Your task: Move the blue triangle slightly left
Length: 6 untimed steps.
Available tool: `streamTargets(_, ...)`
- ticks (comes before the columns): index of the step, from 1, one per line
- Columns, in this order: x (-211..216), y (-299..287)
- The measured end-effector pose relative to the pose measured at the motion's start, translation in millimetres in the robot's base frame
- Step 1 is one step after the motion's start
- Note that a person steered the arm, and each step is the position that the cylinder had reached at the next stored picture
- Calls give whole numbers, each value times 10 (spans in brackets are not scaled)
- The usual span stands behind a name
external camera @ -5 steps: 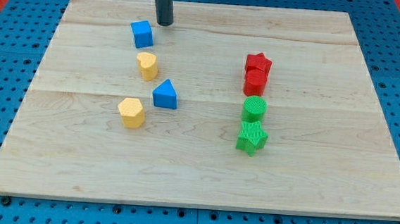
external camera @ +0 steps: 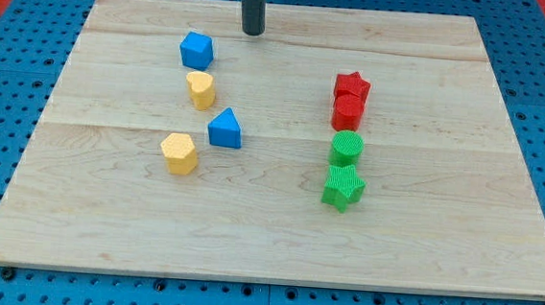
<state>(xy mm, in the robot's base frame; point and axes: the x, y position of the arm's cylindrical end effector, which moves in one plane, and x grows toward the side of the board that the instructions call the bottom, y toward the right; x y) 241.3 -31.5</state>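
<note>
The blue triangle [external camera: 225,129] lies left of the board's middle. A yellow block [external camera: 200,89] is just above and left of it, and a yellow hexagon [external camera: 179,153] is below and left of it. A blue cube [external camera: 196,50] sits above the yellow block. My tip [external camera: 252,32] is near the view's top, to the right of the blue cube and well above the blue triangle, touching no block.
On the right stand a red star [external camera: 352,85], a red block [external camera: 348,111], a green cylinder [external camera: 347,148] and a green star [external camera: 343,187] in a column. The wooden board [external camera: 440,232] lies on a blue pegboard.
My tip has moved to the right along the top of the board. The blue cube has shifted slightly right. The other blocks have not moved.
</note>
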Motion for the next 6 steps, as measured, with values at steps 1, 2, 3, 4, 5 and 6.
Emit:
streamTargets(1, 985, 419)
streamTargets(2, 1653, 432)
streamTargets(3, 2068, 391)
streamTargets(4, 2067, -204)
streamTargets(5, 1997, -505)
streamTargets(6, 1992, -266)
